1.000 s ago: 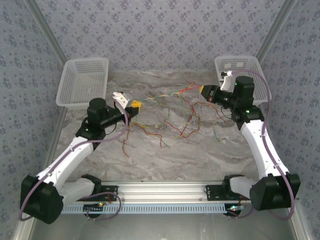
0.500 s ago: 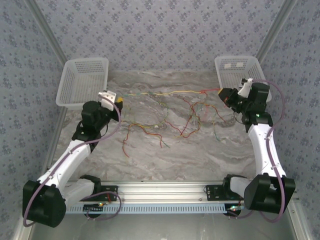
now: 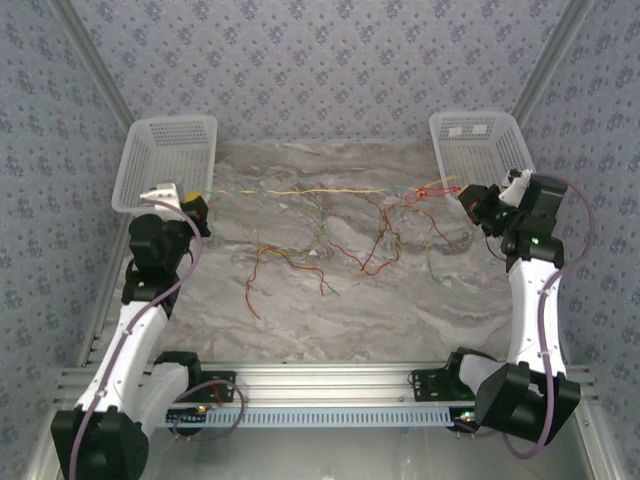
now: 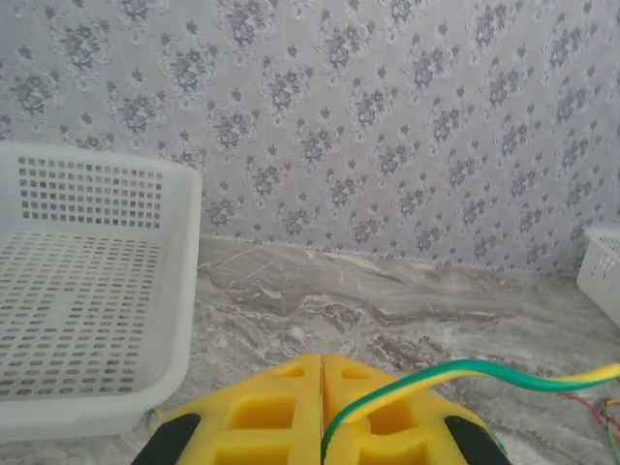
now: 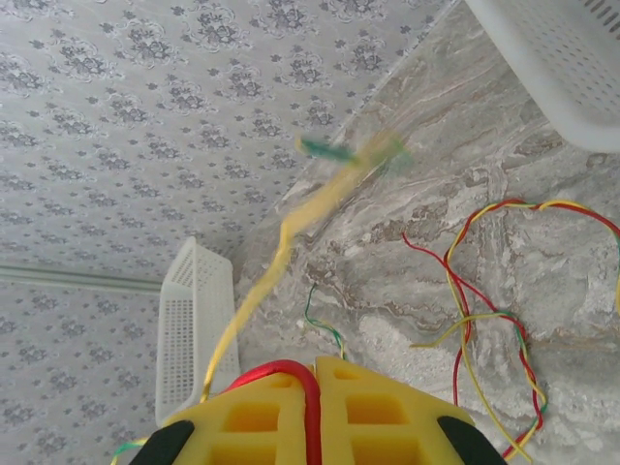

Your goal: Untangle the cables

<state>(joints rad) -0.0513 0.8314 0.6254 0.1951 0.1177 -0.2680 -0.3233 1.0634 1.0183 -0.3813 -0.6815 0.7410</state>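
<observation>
Two claws grip: left claw (image 4: 321, 387) pinches the taut yellow-green cable (image 4: 455, 371), right claw (image 5: 315, 387) a red cable (image 5: 281, 368). Spread them slowly and level, so the tangle (image 3: 385, 225) loosens rather than tightens.

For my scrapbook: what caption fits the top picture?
Left gripper holds a yellow-green cable taut, right gripper a red one; other cables lie tangled on the table.

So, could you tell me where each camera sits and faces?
Top external: above and behind the arms, looking down on the table; both arms, left gripper and right gripper.
Left wrist: faces the left basket; its shut fingers below.
Right wrist: faces leftward over the cables; its shut fingers below.
Shared: the left basket.
</observation>
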